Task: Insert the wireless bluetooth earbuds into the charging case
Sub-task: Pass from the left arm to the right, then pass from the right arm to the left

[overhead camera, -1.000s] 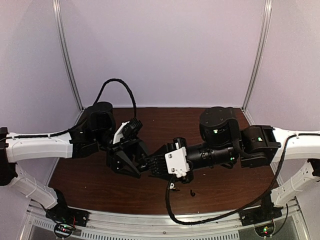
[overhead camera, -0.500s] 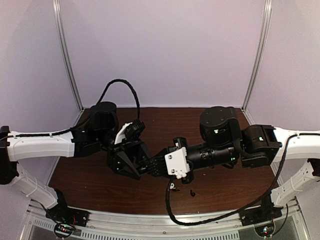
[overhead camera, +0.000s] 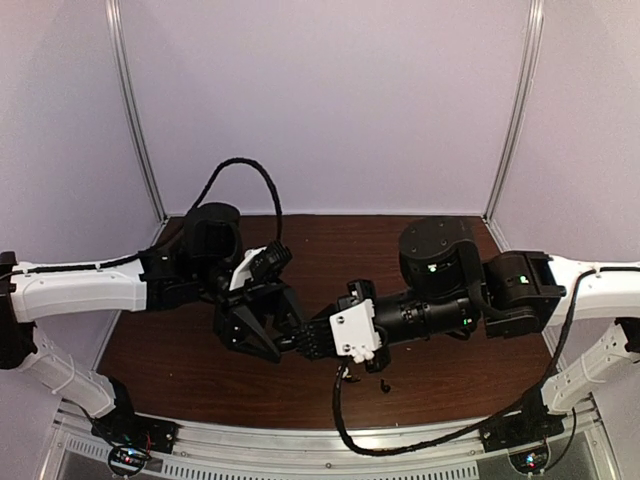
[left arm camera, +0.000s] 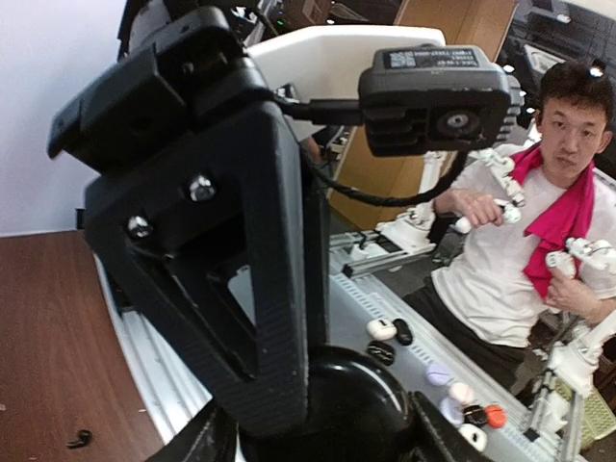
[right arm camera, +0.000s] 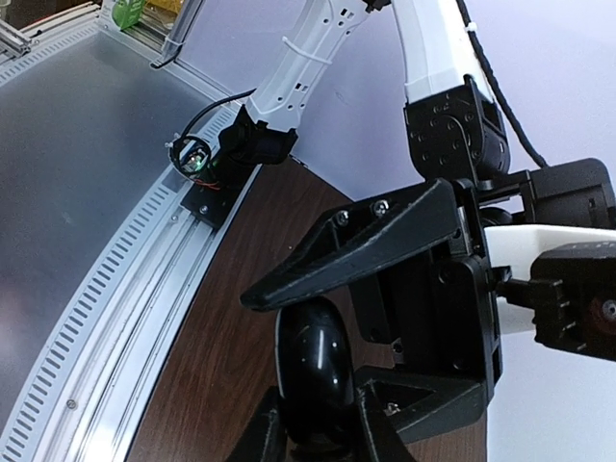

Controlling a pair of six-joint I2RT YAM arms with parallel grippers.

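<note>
Right hand (overhead camera: 303, 342) is clamped on the black charging case (right arm camera: 313, 361) above the middle of the bench (overhead camera: 200, 370), and the left hand (overhead camera: 282, 338) stands at the same case.

From my place in the room I see the left arm (overhead camera: 80, 290) and the right arm (overhead camera: 590, 275) reach inward from the two sides and meet over the brown bench. The fingers (right arm camera: 267, 435) of the right hand sit tight on two sides of the glossy case and hold it above the bench. The fingers (right arm camera: 356, 241) of the left hand are on its other sides, close against it, but I cannot tell if they press it or only stand beside it. One black earbud (overhead camera: 385, 385) lies on the bench near the front edge, under the right wrist, well apart from the case, and no hand touches it.
</note>
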